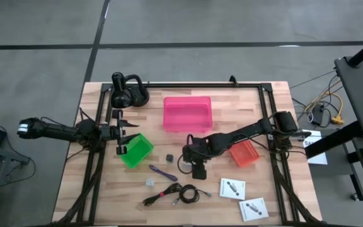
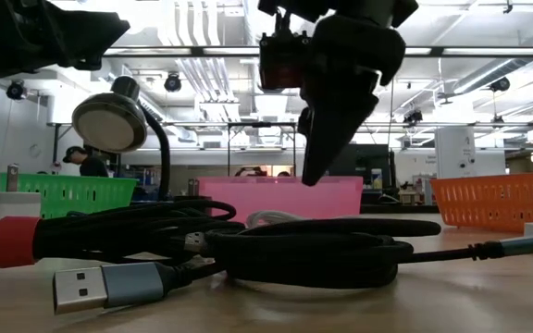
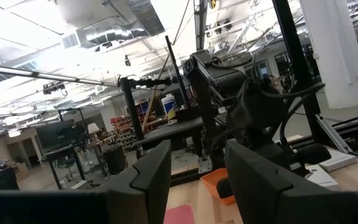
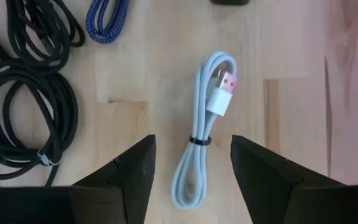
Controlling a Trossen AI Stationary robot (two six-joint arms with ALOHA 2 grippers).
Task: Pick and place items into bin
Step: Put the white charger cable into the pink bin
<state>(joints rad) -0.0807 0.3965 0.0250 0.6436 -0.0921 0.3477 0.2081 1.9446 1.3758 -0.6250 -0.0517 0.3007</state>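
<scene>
Right tool [image 4: 191,168] hung over the short silvery cable [image 4: 201,134] on the counter [image 4: 291,50], fingers apart straddling it for pickup; left tool [image 1: 121,131] waited, fingers apart, empty.

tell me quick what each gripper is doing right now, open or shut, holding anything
Left gripper: open, holding nothing, raised near the green bin.
Right gripper: open, empty, hanging over the white cable.

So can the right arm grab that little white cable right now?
Probably yes. The right gripper hangs right above the white cable with its jaws open on either side of it. Nothing lies on the cable, and the black cable sits off to one side.
</scene>
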